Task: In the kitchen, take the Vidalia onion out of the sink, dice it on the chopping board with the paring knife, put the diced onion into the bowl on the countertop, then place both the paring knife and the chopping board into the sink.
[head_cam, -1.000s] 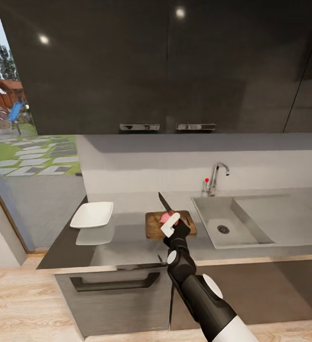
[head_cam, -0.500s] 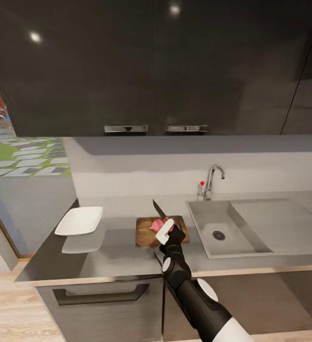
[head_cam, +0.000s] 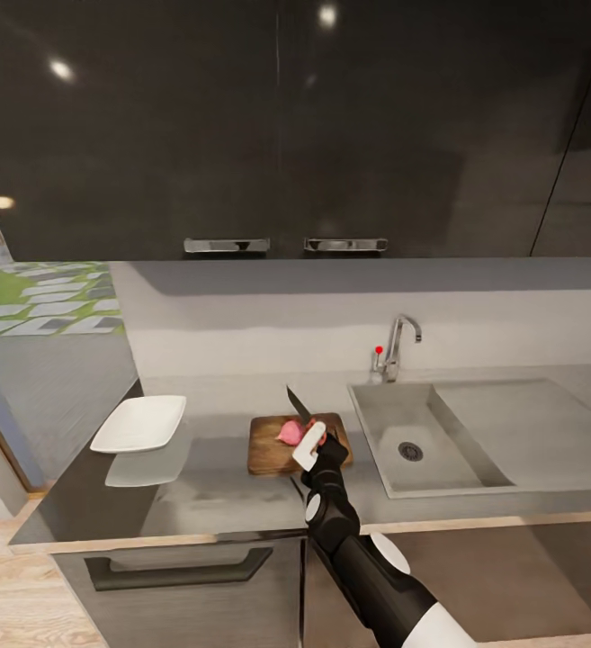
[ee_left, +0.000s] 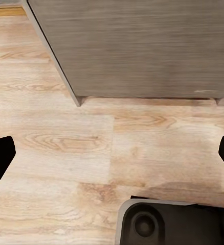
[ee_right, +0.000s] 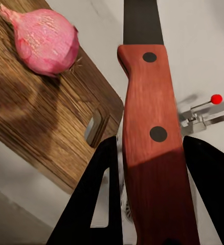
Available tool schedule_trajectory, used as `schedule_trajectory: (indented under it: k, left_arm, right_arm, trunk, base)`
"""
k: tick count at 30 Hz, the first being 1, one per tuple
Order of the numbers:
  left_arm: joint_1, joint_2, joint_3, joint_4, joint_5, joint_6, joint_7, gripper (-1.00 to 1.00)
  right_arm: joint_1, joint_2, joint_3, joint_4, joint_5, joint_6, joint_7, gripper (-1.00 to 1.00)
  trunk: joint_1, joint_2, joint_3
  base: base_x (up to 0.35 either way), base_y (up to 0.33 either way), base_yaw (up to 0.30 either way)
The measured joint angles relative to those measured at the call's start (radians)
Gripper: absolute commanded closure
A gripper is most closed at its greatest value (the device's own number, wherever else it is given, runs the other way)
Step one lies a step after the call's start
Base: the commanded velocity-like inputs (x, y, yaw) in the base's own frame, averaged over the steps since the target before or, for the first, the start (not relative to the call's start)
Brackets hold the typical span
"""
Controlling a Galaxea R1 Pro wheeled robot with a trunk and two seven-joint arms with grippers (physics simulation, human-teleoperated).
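Vidalia onion [head_cam: 290, 433] whole, lying on the chopping board [head_cam: 271, 448], near the board's far edge toward its slot-handle end. Paring knife [head_cam: 298, 404] clamped in the right gripper [head_cam: 311, 445] by its red-brown handle, blade raised over the board's far right part, tip pointing away toward the wall. Board sits on the countertop [head_cam: 214, 486] between the bowl [head_cam: 139, 423], at the left end, and the sink [head_cam: 412, 445], just beside the sink's left rim. Left gripper [ee_left: 112, 155]: fingers spread apart, over wooden floor [ee_left: 91, 153].
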Motion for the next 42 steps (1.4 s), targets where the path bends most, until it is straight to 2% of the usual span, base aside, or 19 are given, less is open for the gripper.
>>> schedule_trajectory:
  k: [9, 42]
  left_arm:
    - [0.000, 0.000, 0.000, 0.013, -0.001, 0.000, 0.000, -1.00]
    - [0.000, 0.000, 0.000, 0.015, -0.001, 0.000, 0.000, -1.00]
  right_arm:
    - [0.000, 0.000, 0.000, 0.006, 0.000, -0.001, 0.001, 1.00]
    - [0.001, 0.000, 0.008, 0.052, -0.002, -0.004, 0.006, 1.00]
  trunk:
    - [0.000, 0.000, 0.000]
    - [0.000, 0.000, 0.000]
  base:
    - [-0.143, 0.000, 0.000]
    - [-0.002, 0.000, 0.000]
